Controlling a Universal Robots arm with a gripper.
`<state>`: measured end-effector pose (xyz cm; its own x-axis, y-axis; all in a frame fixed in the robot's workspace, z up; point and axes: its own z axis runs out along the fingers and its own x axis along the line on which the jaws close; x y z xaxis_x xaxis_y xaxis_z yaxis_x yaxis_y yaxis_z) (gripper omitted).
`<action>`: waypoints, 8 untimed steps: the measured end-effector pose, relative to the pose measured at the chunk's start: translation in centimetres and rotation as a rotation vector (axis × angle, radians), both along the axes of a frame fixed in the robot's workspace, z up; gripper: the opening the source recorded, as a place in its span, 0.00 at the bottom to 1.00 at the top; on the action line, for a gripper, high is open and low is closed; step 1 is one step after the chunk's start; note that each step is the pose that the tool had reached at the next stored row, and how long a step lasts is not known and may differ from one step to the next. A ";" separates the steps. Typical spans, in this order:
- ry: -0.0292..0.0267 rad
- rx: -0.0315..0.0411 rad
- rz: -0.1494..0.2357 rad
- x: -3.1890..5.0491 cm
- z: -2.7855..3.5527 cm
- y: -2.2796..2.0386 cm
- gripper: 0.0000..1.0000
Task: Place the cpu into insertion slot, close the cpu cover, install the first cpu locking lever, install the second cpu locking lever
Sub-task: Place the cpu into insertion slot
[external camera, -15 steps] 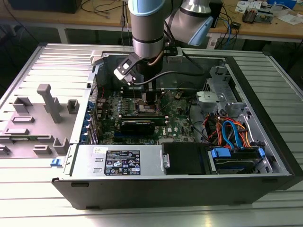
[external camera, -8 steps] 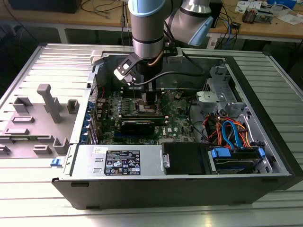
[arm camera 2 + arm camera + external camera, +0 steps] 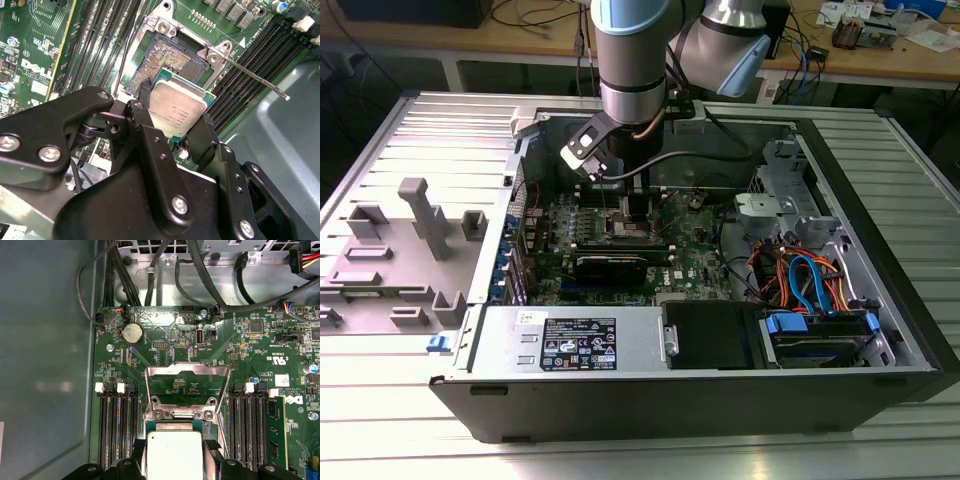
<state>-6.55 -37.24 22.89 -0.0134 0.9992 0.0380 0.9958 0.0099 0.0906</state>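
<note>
Currently gripper (image 3: 176, 114) is pinching probably light, stiff cpu (image 3: 174, 455) by opposite edges over insertion slot (image 3: 167, 60), 12 o'clock of expansion card (image 3: 618, 266) in exterior view.

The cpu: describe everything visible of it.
The cpu is a small flat square chip with a silver-grey metal lid carrying faint print, edged by a green substrate. The end effector grips it by two opposite edges with black fingers. It hangs over the open insertion slot, apparently not seated; the socket's contact field shows beyond it.
</note>
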 end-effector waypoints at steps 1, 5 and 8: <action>-0.0004 -0.0052 0.000 -0.01 -0.09 0.00 0.54; -0.0002 -0.0117 0.000 -0.03 -0.91 -0.09 0.54; -0.0005 -0.0115 0.000 -0.17 -1.13 -0.44 0.54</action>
